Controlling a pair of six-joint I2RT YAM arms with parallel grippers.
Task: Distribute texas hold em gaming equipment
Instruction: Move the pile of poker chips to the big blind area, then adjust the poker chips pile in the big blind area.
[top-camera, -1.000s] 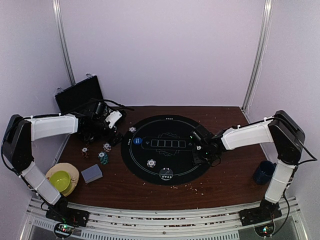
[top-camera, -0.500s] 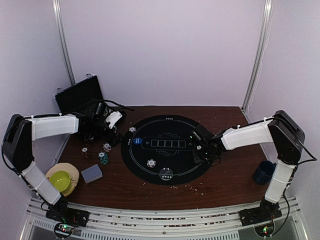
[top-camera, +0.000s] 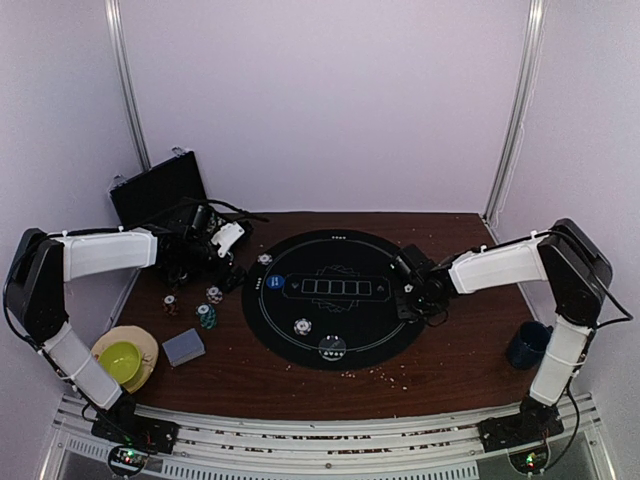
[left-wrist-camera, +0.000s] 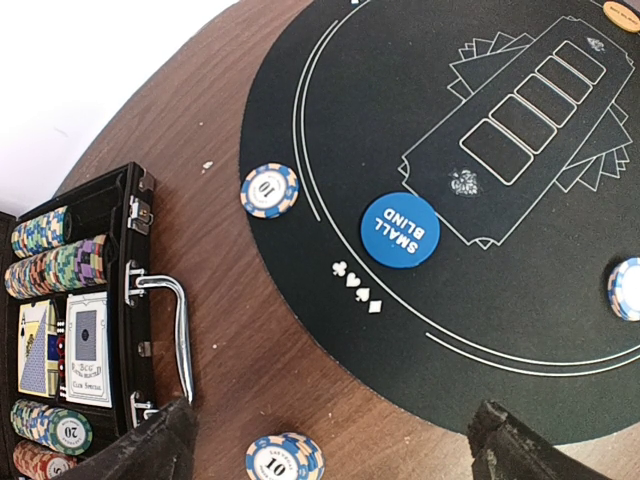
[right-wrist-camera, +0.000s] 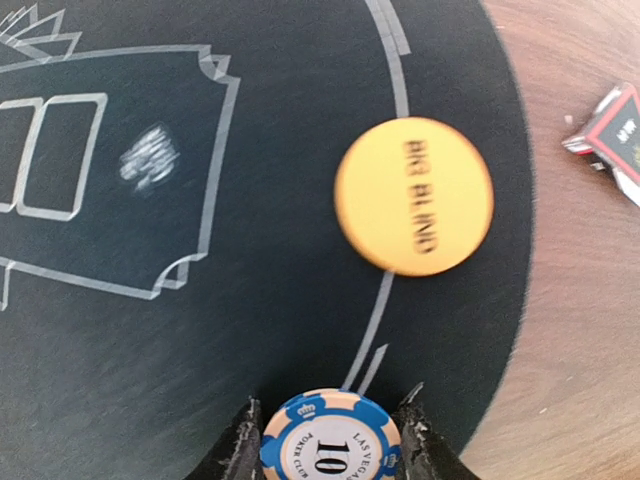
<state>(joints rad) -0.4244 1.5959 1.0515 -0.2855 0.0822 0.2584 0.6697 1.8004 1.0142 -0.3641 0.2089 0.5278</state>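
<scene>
My right gripper (right-wrist-camera: 330, 432) is shut on a blue-and-white "10" poker chip (right-wrist-camera: 330, 450) and holds it over the right edge of the black round mat (top-camera: 330, 305). An orange "BIG BLIND" disc (right-wrist-camera: 414, 196) lies just ahead of it. My left gripper (left-wrist-camera: 335, 445) is open over the table at the mat's left edge, with a small stack of blue chips (left-wrist-camera: 285, 457) between its fingers. A blue "SMALL BLIND" disc (left-wrist-camera: 400, 229) and a single blue chip (left-wrist-camera: 269, 190) lie ahead of it. A grey-blue deck of cards (top-camera: 183, 347) lies at the front left.
The open black case (left-wrist-camera: 80, 330) with chips and cards stands at the back left. Loose chip stacks (top-camera: 206, 315) sit left of the mat. A yellow bowl (top-camera: 120, 360) is at the front left and a dark blue mug (top-camera: 527, 345) at the front right. Crumbs lie along the front.
My right gripper has moved a little to the right toward the mat's edge with the blue chip in it. The left arm has not moved.
</scene>
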